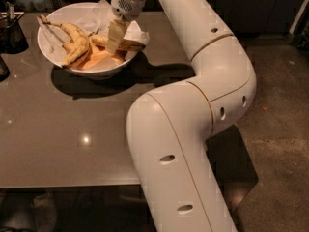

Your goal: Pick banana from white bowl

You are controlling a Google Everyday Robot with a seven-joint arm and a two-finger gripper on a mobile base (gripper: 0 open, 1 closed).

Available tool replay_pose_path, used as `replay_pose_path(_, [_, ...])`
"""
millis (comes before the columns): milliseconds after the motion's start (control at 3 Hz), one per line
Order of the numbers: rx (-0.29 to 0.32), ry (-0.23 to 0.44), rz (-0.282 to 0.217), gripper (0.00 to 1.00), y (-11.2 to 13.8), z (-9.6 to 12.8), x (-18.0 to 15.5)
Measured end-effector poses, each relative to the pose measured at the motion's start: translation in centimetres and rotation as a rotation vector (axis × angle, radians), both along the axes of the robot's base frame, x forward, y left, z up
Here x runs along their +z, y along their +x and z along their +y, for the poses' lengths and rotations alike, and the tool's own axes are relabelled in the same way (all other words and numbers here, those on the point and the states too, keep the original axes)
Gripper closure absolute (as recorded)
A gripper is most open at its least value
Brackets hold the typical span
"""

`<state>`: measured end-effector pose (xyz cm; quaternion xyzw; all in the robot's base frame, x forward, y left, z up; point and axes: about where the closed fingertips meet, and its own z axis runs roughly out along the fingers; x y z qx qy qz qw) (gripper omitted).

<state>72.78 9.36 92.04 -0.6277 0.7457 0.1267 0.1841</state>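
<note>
The white bowl [48, 50] stands at the far left of the grey table, lined with crumpled white paper [96, 13]. The banana [133, 45] lies nearly straight along the bowl's right side, with its dark tip by the rim. My gripper [116, 36] reaches down into the bowl from above and sits right on the banana's middle, hiding that part. A strongly curved banana with a long thin stem [77, 41] lies on the bowl's left side, and pale orange pieces [94, 59] lie between the two bananas.
A small dark container [12, 33] stands at the table's left edge beside the bowl. The grey table [72, 129] stretches toward the front. My big white arm [193, 105] fills the middle and right of the view, over the table's right edge.
</note>
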Motion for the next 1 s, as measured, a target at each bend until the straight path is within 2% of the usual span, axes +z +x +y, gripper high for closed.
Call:
replay_pose_path(333, [-0.012, -0.006, 0.014, 0.37, 0.4, -0.4, -0.9])
replay_pose_path(667, [-0.029, -0.015, 0.001, 0.56, 0.8, -0.8, -0.8])
replay_pose_path(1000, [-0.036, 0.007, -0.024, 0.80, 1.7, -0.1, -0.9])
